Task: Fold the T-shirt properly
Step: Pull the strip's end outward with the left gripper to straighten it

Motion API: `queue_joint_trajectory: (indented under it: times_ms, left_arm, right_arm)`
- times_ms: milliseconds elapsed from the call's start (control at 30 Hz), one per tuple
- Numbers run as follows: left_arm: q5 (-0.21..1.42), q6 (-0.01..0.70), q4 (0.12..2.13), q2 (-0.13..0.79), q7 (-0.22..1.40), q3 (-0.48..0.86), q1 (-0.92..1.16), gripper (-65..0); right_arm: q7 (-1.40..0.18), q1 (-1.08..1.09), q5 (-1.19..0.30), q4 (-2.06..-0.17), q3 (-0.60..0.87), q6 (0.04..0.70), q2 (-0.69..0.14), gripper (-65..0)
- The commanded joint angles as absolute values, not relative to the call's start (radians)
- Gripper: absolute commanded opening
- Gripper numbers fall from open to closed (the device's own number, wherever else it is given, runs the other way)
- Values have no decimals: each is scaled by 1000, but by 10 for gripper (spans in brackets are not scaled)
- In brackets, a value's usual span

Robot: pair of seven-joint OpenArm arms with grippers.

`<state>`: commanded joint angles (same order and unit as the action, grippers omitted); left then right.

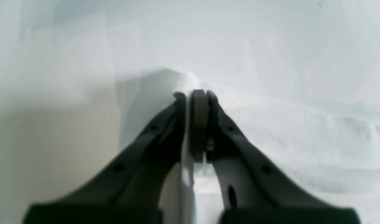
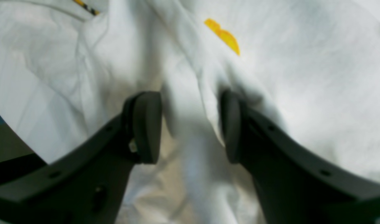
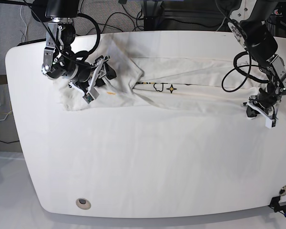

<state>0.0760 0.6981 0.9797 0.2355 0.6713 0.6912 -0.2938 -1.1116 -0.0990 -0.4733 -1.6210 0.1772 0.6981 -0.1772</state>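
We take the T-shirt (image 3: 190,76) as our landmark: it lies as a long, crumpled white band across the far part of the white table (image 3: 143,162), running from one arm to the other. At the band's left end in the base view, we see the right gripper (image 3: 99,78) resting over the bunched cloth, pointing toward the shirt's middle. Its wrist view shows the two dark pads (image 2: 146,126) standing wide apart, with a ridge of white fabric (image 2: 190,102) rising in the gap between them; the pads do not pinch it. Just beyond that ridge we see an orange-yellow bit of print (image 2: 224,35).

Toward the middle of the shirt, a folded flap overlaps the band, and just right of it we see a small cloud outline and a star (image 3: 171,88) along a line of yellow print.

At the shirt's right end we find the left gripper (image 3: 262,110), tipped down onto the table at the fabric's edge. Its wrist view shows the jaws drawn nearly together, with a thin edge of white cloth (image 1: 187,146) clamped between the pads, the rest of the shirt spreading blurred behind them.
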Motion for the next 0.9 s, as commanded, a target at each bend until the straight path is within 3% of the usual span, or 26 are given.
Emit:
queue_joint_trajectory:
  times_ms: [433, 900]
  left_arm:
    - [77, 698, 1311, 213, 680, 691, -185, -650]
    - [171, 698, 1765, 214, 935, 697, 87, -650]
  right_arm:
    - [-1112, -99, -473, -1620, 177, 698, -177, -353]
    - [-1112, -68, -473, -1560, 177, 698, -177, -353]
